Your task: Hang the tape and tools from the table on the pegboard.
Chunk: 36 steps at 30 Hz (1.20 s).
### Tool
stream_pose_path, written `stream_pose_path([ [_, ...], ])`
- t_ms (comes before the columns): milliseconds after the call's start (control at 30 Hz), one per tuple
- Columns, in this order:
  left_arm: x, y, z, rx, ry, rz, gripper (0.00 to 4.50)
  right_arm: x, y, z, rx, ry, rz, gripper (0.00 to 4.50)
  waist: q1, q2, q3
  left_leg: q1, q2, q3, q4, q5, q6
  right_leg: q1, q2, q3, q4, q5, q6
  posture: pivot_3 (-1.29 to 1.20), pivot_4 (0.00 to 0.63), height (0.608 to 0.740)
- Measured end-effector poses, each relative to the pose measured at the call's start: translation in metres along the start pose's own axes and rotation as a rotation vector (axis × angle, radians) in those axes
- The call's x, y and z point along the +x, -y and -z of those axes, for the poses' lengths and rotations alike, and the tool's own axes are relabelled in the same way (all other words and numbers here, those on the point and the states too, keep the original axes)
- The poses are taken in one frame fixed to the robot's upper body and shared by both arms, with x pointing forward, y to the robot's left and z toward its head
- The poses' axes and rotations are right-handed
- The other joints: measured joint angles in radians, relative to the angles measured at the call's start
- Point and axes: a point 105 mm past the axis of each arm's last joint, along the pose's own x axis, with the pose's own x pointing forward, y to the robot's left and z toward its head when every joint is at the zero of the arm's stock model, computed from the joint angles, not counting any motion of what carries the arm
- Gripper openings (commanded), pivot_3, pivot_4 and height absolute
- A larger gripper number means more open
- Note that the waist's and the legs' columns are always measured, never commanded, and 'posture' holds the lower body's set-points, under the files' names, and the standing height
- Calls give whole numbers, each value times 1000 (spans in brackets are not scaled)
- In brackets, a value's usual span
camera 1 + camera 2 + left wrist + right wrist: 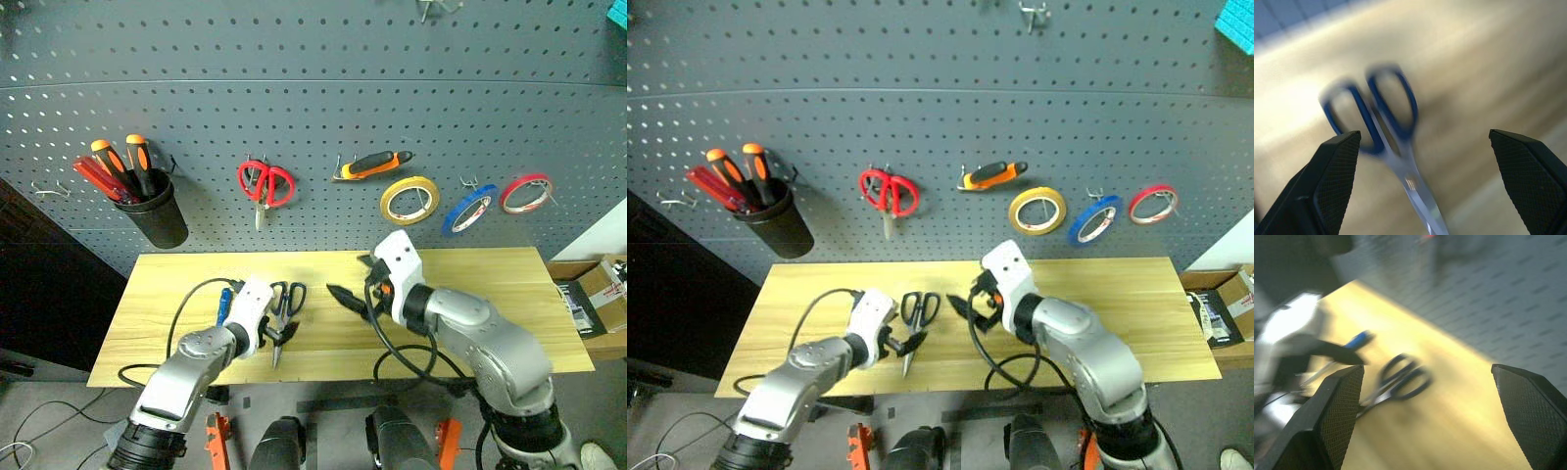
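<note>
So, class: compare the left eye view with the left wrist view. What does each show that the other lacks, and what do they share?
Left eye view alone: the pegboard with the yellow tape, the blue and red tape rolls, the red-handled scissors, the orange-and-black utility knife and a black cup of tools; also the right gripper, open over the table.

Left wrist view alone: the textured pads of the left gripper's fingers, spread wide on either side of the scissors.

Shared: the blue-handled scissors lying on the table.
</note>
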Motion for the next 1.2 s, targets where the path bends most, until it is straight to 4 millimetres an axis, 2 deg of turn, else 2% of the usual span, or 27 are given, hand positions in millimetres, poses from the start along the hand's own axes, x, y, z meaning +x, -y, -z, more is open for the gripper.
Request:
stream_pose_path([
  [100,8,2,12,-56,-69,-40,4454,-5,-8,6,-1,-38,-44,4468,-1,0,0,1,0,0,0,0,0,1,0,0,0,0,0,-88,206,740],
  [300,20,6,35,-49,-193,-100,4454,-6,-6,7,-4,-52,-26,4468,-2,0,0,0,0,0,0,0,0,1,0,0,0,0,0,-97,210,740],
  [367,24,6,39,-57,-216,-123,4454,-5,-5,6,-6,-51,-23,4468,-1,-1,0,0,0,0,0,0,0,1,0,0,0,0,0,-105,213,740],
  [500,32,2,33,-67,-210,-176,4454,-6,-6,6,-1,-58,-30,4468,-1,-1,0,1,0,0,1,0,0,3,0,-1,0,0,0,-109,215,740],
  [633,40,2,26,-108,-188,-209,3573,-7,-3,6,1,-58,-15,4500,-1,-1,0,2,-1,-1,1,0,0,5,-1,-2,-1,0,0,-117,217,740],
  [933,46,-5,18,-184,-128,-238,826,-9,1,7,-9,-72,5,4500,-2,-1,0,4,0,-3,0,0,0,10,-1,-4,-6,0,0,-115,217,740],
  [1033,44,-8,20,-192,-107,-224,757,-11,5,7,-21,-71,34,4500,-2,-1,0,3,0,-4,0,0,0,11,-1,-5,-9,0,1,-111,216,740],
  [1200,30,-18,25,-96,-59,-207,757,-16,12,4,-87,-36,79,4500,-2,0,0,2,0,-5,-1,0,0,11,0,-5,-14,0,1,-111,215,740],
])
